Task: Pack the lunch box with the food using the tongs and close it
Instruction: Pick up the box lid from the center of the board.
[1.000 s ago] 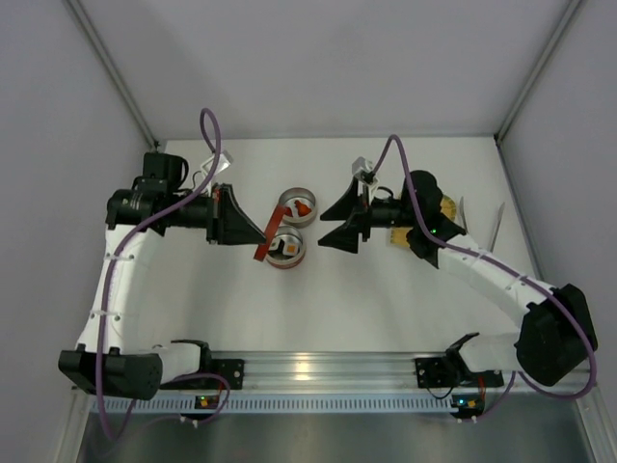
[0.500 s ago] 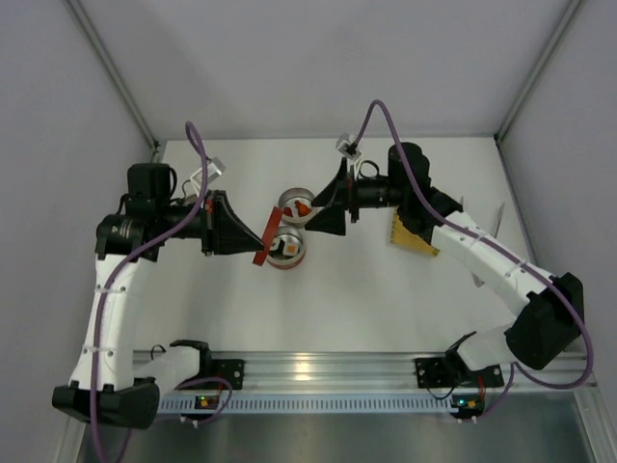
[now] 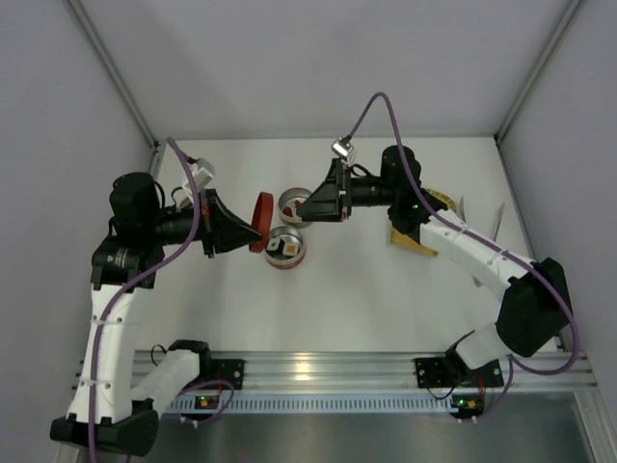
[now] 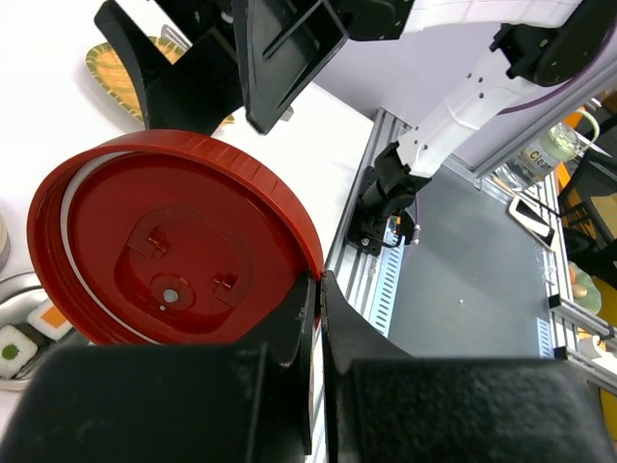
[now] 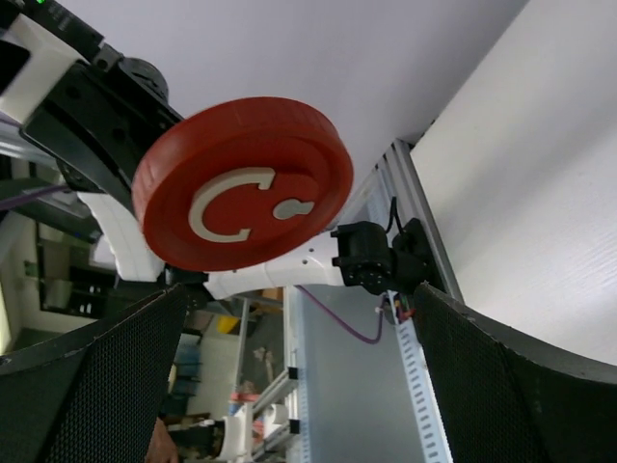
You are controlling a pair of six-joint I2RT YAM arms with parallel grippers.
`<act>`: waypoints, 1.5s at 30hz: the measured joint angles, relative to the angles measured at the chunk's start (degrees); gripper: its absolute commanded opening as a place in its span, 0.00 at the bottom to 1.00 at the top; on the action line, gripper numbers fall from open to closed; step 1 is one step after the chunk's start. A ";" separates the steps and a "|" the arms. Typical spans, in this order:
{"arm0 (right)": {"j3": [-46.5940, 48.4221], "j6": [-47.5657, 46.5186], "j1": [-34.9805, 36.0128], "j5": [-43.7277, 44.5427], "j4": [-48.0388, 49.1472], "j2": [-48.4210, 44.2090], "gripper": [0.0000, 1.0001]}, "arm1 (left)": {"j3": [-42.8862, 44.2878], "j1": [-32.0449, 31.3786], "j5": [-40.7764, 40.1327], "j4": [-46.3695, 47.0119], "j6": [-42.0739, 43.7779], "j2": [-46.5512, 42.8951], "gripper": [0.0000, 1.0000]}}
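Tongs (image 3: 499, 220): lying on the table far to the right of the near tin, beyond the yellow tray, with no gripper touching them. They look too thin to tell whether the 2 arms are spread or pressed together.
Near tin (image 3: 286, 249): round steel half of the lunch box, uncovered, resting on the table.
Food piece (image 3: 288, 247): 1 white block with an orange top, inside the near tin.
Second food piece (image 4: 14, 345): white block with a dark green top, also in the near tin, below the lid in the left wrist view.
Far tin (image 3: 285, 204): just behind the near tin, partly covered by the right gripper.
Lid (image 4: 174, 260): red and round, held on edge in the air just up and left of the near tin.
Left gripper (image 3: 253, 231): left of the near tin, fingers clamped on the lid's rim.
Right gripper (image 3: 308, 204): over the far tin, jaws spread wide, empty, facing the lid's white logo.
Yellow tray (image 3: 413, 241): right of the near tin, partly under the right arm.
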 measured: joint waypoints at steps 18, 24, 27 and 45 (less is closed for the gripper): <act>0.07 13.16 3.28 0.15 9.49 3.63 0.99 | -3.34 -0.02 -1.92 6.64 -4.70 -0.02 0.00; 0.09 16.09 4.22 0.22 11.85 5.11 0.99 | -4.28 -0.02 -1.97 7.10 -4.68 -0.50 0.00; 0.13 17.99 4.42 0.24 13.66 5.66 0.99 | -4.37 -0.02 -2.05 7.45 -4.68 -0.76 0.00; 1.29 23.06 5.05 1.16 16.65 8.74 0.97 | -5.01 -3.13 -5.88 10.14 -5.53 -0.76 0.00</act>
